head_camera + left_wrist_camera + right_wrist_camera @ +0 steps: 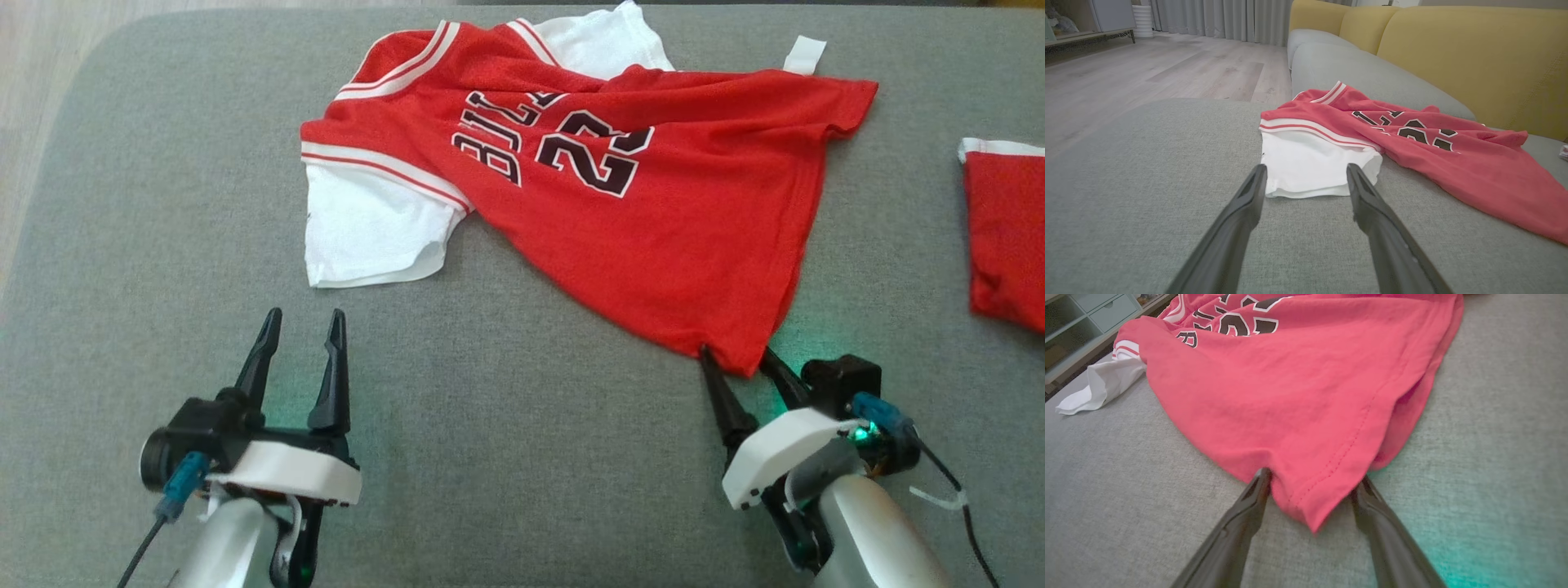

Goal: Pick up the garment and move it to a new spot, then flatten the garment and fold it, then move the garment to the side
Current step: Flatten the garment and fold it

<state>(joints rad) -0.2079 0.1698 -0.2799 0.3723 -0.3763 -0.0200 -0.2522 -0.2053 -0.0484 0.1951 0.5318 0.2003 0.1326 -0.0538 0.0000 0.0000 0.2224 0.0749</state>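
Red jersey point(620, 196) lies spread and wrinkled on the grey sofa seat point(522, 457), lettering up, collar end toward the robot's left. One white sleeve point(371, 237) sticks out on the near left side.

Right end effector point(735, 355): fingers set wide, straddling the jersey's nearest hem corner, which lies between them, unclamped. Green light falls on the fabric of the seat just beside it.

Left end effector point(304, 314): fingers wide, holding nothing, low over bare seat, near the white sleeve but apart from it.

Surroundings: a second red cloth with a white edge point(1006, 237) lies at the right edge of the head view, apart from the jersey. A small white strip point(804, 55) rests just beyond the jersey's far right corner.

Edges: the seat's rounded left corner borders wood floor point(1147, 73); a yellow backrest point(1474, 53) rises behind the jersey in the left wrist view.

Open room: bare seat across the whole near strip and along the left side.
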